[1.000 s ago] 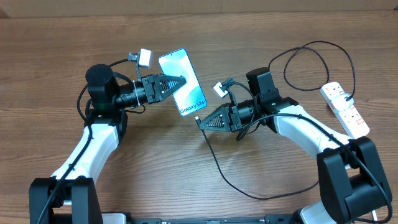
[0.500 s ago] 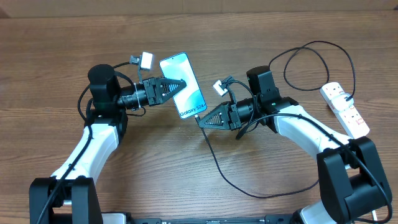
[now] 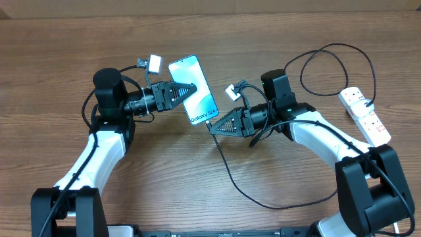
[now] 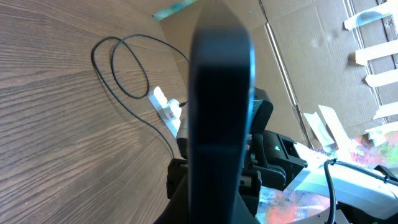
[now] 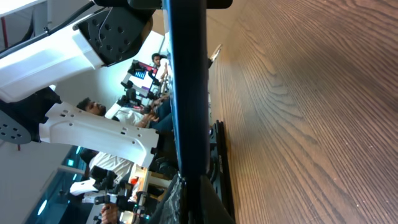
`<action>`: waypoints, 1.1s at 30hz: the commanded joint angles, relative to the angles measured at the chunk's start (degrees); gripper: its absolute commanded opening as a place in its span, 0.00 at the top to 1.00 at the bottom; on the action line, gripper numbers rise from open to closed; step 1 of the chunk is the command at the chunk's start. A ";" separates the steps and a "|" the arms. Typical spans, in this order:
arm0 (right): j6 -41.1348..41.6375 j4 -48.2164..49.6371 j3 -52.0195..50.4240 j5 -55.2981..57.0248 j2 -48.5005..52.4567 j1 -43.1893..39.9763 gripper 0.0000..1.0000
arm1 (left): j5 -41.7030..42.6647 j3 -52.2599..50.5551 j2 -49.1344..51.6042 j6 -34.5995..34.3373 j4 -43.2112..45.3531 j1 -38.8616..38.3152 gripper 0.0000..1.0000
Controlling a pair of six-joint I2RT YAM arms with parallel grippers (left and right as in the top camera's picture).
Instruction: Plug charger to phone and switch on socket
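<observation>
My left gripper [image 3: 189,86] is closed narrow on the phone [image 3: 200,99], clamping it by its long edge and holding it tilted, screen up, just beyond my fingertips. From my left wrist camera the phone shows only edge-on, a dark bar running straight out between my fingers.

My right gripper [image 3: 212,128] is pinched down on the plug end of the charger [image 3: 227,172]. The tip sits right at my fingertips, against the phone's bottom edge. I cannot tell whether the plug is seated in the port or only touching the frame. In my right wrist view the phone's dark edge stands directly ahead of my fingers and hides the contact.

From my right fingertips the thin black cable drops back toward my base, sweeps around under my right arm and curls in a loop behind my right wrist before reaching the socket [image 3: 366,115]. The socket lies on the table [image 3: 52,59], well apart from both hands, out past my right elbow.
</observation>
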 commanded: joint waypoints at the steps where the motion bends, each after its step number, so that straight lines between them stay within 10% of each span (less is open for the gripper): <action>1: 0.28 0.79 1.01 0.28 -1.33 0.15 0.96 | 0.09 0.66 -0.37 1.09 0.37 -0.11 0.96; 33: 3.50 4.81 1.01 -1.18 -1.33 0.17 0.96 | -0.57 0.66 -0.37 1.09 0.37 -0.55 0.96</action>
